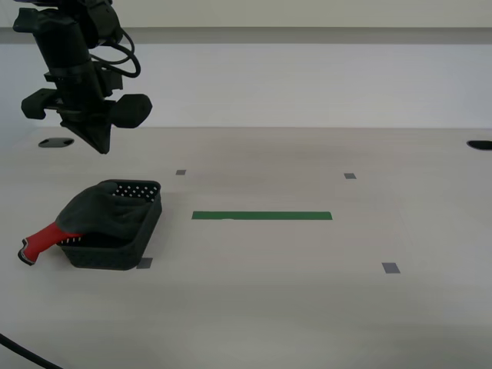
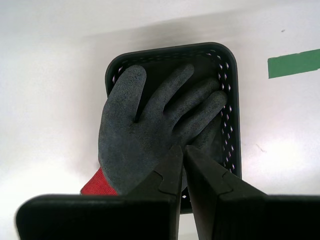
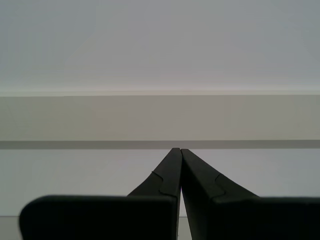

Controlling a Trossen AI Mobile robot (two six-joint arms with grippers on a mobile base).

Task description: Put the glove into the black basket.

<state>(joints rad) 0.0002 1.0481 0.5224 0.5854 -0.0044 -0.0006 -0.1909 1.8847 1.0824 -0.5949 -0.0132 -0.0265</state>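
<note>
While my second gripper [image 2: 181, 148] hangs above the desk [image 1: 307, 307] with its jaws pressed together and nothing between them, the glove [image 1: 100, 211] lies in the black basket [image 1: 127, 246] below it. From the second wrist view I see the glove [image 2: 150, 130] with its dark grey palm side up and its fingers spread over the inside of the basket [image 2: 231, 105], the fingertips near the perforated wall. The red cuff [image 1: 42, 238] does not fit inside: in the exterior view it hangs over the basket rim toward the exterior view's left and its end rests on the desk. The basket stands on the exterior view's left part of the desk, and 1 corner of it is touching a small grey marker [image 1: 144, 264].

A strip of green tape [image 1: 261, 216] lies on the desk just beside the basket, toward the exterior view's right, apart from it. 3 more grey markers are spread over the desk, well apart from the basket.

My first gripper [image 3: 179, 150] also has its jaws pressed together and empty. Its camera shows only a pale wall [image 3: 160, 50] with a horizontal ledge, so I cannot tell where this gripper is in the exterior view
</note>
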